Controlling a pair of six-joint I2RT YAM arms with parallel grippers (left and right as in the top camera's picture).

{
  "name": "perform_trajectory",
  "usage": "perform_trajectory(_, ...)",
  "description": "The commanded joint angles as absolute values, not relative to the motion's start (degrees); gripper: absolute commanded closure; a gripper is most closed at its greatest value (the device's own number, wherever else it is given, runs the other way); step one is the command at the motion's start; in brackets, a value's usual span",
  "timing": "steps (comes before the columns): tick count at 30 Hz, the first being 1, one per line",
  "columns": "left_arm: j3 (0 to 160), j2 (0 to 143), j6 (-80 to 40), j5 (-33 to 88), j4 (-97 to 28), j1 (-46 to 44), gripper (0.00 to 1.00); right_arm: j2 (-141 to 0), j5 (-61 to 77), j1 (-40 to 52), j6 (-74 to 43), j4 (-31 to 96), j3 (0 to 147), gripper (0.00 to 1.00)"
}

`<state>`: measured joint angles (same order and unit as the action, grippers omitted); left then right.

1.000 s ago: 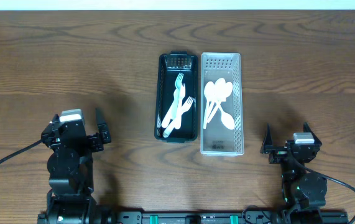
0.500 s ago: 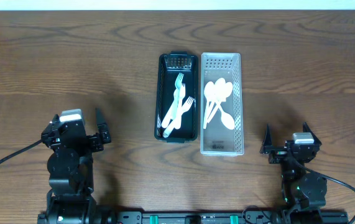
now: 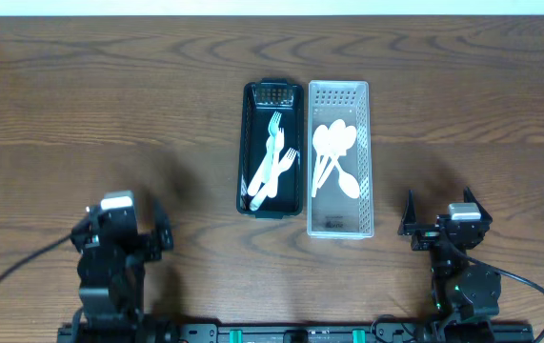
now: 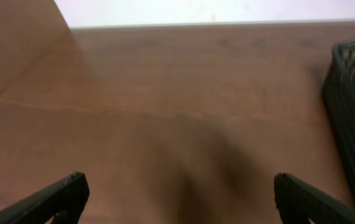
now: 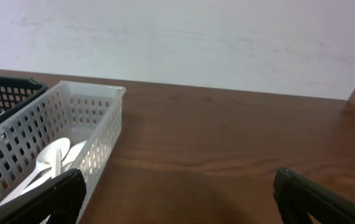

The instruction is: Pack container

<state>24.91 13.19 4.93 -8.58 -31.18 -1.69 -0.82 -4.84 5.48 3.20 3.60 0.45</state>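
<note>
A black basket [image 3: 250, 143] in the middle of the table holds white plastic forks [image 3: 273, 160]. Touching its right side, a white perforated basket [image 3: 339, 224] holds white plastic spoons [image 3: 333, 152]. My left gripper [image 3: 124, 233] is open and empty at the near left, well left of the black basket, whose corner shows in the left wrist view [image 4: 351, 118]. My right gripper [image 3: 441, 219] is open and empty at the near right, just right of the white basket [image 5: 71, 134].
The wooden table [image 3: 81, 105] ends at a white wall along the far edge. Bare wood lies under both grippers.
My left arm has drawn back toward the near edge of the table. The right arm and both baskets have not moved.
</note>
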Motion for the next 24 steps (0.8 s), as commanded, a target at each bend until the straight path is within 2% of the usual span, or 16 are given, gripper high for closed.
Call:
perform_trajectory(1, 21.7, 8.3, 5.1, -6.9, -31.7, -1.5, 0.02, -0.3, -4.7, 6.4, 3.7, 3.8, 0.3, 0.01)
perform_trajectory(7, 9.0, 0.8, 5.1, -6.4, -14.3, -1.5, 0.02, -0.3, -4.7, 6.4, 3.7, 3.8, 0.3, 0.01)
perform_trajectory(13, 1.8, 0.1, 5.1, -4.0, 0.3, -1.9, 0.02, -0.3, -4.7, 6.4, 3.7, 3.8, 0.3, 0.01)
perform_trajectory(17, 0.2, 0.2, 4.4, -1.3, -4.4, -2.8, 0.02, -0.3, -4.7, 6.4, 3.7, 3.8, 0.3, 0.01)
perform_trajectory(24, 0.2, 0.2, 4.4, -0.6, -4.2, -2.9, 0.02, -0.3, -4.7, 6.4, 3.7, 3.8, 0.3, 0.01)
